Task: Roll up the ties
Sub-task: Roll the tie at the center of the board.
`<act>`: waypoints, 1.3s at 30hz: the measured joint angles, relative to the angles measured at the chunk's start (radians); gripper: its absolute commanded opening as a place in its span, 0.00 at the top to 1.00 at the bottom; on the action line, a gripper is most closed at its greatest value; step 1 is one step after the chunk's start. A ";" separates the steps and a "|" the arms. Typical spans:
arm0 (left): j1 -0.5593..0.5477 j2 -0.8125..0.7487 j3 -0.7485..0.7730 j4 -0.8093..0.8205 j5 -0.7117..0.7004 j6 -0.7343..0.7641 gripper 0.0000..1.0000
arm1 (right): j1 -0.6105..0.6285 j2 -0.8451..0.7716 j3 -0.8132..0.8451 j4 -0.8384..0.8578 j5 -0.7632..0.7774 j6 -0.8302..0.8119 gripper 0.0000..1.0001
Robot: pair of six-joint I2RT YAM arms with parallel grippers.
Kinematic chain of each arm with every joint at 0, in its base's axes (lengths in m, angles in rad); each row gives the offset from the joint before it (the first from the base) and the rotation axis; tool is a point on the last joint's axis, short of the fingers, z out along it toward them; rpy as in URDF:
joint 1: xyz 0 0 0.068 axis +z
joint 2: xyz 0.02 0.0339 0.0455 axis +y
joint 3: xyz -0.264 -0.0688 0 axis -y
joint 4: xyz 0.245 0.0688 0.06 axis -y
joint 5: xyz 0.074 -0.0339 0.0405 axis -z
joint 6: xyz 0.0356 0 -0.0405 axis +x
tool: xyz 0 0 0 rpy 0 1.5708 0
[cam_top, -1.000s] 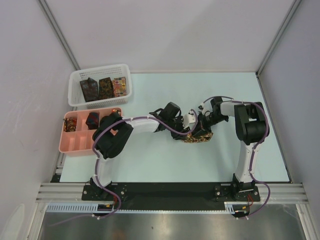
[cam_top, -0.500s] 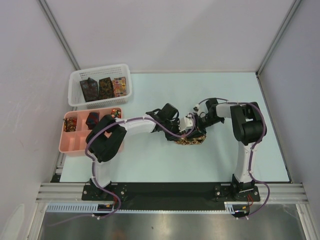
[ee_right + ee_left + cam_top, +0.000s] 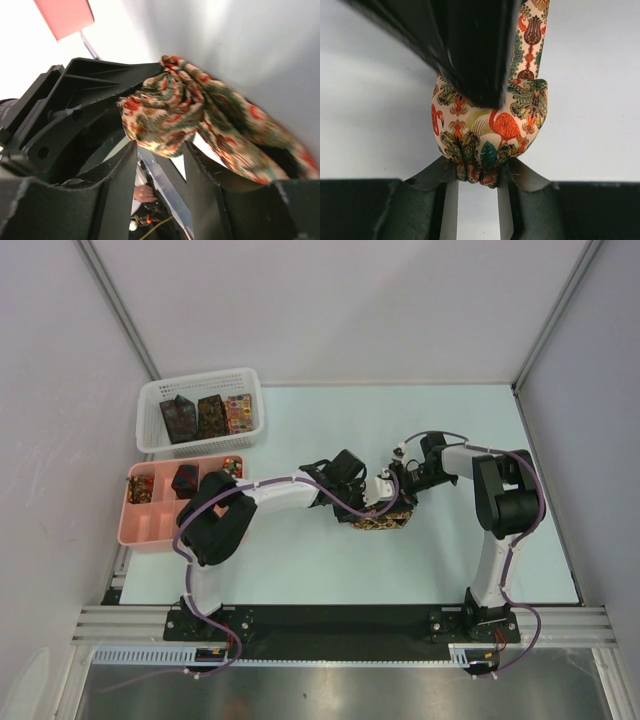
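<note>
A cream tie (image 3: 383,521) with a red and green floral and flamingo pattern lies part-rolled at the table's middle. My left gripper (image 3: 475,176) is shut on the near end of its rolled part (image 3: 487,125). My right gripper (image 3: 159,150) meets it from the other side, with its fingers (image 3: 117,185) closing on the roll (image 3: 165,107). One right finger (image 3: 470,55) covers the roll's top in the left wrist view. The loose tail (image 3: 245,145) trails off to the right. Both grippers (image 3: 385,495) meet over the tie in the top view.
A white mesh basket (image 3: 150,398) at the back left holds three folded ties (image 3: 210,416). A pink compartment tray (image 3: 150,530) at the left edge holds small rolled ties (image 3: 185,480). Grey walls close in the table's sides and back.
The left gripper and the tie shifted a little left. The right arm's elbow swung out to the right again.
</note>
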 measured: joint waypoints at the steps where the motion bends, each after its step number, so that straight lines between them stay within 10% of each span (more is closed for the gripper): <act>1: -0.001 0.001 0.002 -0.002 -0.003 -0.003 0.76 | 0.013 0.000 0.000 0.004 0.000 0.002 0.58; 5: -0.001 0.001 0.003 -0.003 -0.009 -0.006 0.63 | 0.050 0.008 0.000 0.007 0.011 -0.011 1.00; 13: 0.011 -0.010 -0.013 0.020 0.037 -0.020 0.23 | 0.018 0.035 0.005 -0.051 0.067 -0.059 1.00; 23: 0.059 -0.108 -0.075 0.124 0.225 -0.077 0.08 | -0.031 0.067 0.007 -0.100 0.174 -0.081 1.00; 31: 0.034 -0.059 -0.062 0.198 0.284 -0.063 0.08 | -0.024 0.096 0.040 -0.141 0.175 -0.078 1.00; 39: 0.011 0.037 0.001 0.200 0.252 0.011 0.44 | -0.023 0.116 0.067 -0.171 0.164 -0.107 1.00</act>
